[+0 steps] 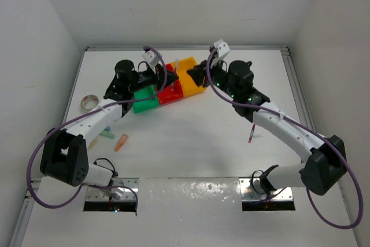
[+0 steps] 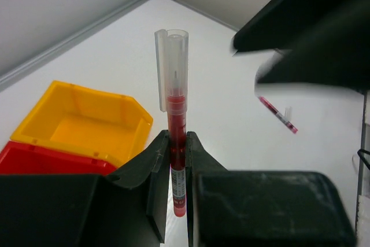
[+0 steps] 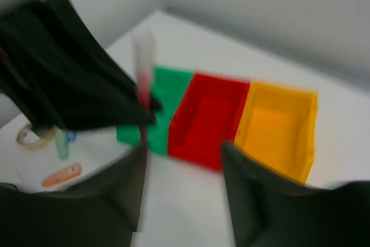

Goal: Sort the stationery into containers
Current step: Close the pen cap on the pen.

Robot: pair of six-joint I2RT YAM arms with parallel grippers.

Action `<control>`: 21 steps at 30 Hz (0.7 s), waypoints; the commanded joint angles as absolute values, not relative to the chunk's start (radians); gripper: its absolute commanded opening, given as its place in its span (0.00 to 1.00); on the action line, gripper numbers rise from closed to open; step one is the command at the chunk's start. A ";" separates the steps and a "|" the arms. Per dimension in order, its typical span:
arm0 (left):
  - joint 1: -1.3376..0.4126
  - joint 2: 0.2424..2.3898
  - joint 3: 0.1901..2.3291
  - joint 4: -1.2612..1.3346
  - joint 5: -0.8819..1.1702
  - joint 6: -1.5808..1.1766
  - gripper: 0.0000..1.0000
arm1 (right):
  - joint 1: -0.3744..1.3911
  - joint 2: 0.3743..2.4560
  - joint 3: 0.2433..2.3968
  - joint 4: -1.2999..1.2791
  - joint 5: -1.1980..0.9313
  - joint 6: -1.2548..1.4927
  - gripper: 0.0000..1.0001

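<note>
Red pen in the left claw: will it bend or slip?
Probably stiff: the red pen stands straight though the left gripper pinches only its middle. Its smooth round barrel might slip or, laid down, roll. Thin and plastic-looking, likely light.

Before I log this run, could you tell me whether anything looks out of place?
Only a stray red pen: it lies alone on the table by the right arm, well apart from the bins.
</note>
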State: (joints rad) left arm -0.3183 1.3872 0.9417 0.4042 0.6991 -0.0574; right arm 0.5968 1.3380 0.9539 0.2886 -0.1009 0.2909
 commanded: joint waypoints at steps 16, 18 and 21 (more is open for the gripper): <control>-0.377 1.348 0.925 0.341 0.695 0.021 0.00 | 0.623 1.500 1.197 0.411 -0.258 0.376 0.58; -0.382 1.347 0.923 0.344 0.696 0.020 0.00 | 0.624 1.517 1.203 0.423 -0.259 0.382 0.52; -0.380 1.347 0.922 0.348 0.696 0.017 0.00 | 0.624 1.532 1.200 0.429 -0.261 0.402 0.36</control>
